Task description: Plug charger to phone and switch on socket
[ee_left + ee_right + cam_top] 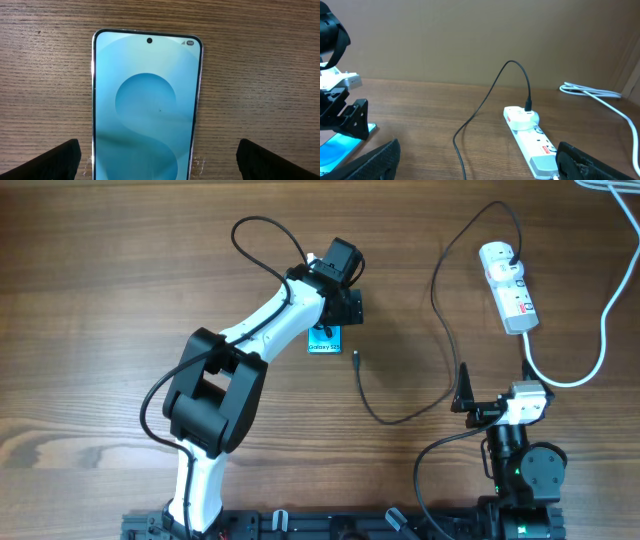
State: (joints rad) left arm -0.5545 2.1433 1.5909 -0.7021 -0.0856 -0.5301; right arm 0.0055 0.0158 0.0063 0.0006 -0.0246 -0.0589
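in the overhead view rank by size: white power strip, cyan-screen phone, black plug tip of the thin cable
1. white power strip
2. cyan-screen phone, mostly hidden under the left gripper
3. black plug tip

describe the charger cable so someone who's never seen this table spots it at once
Find the white power strip at the table's far right. The charger cable is plugged into its far end, loops across the wood and ends in a loose plug just right of the turquoise phone. It is thin and black, unlike the thick white cord leaving the strip's near end.
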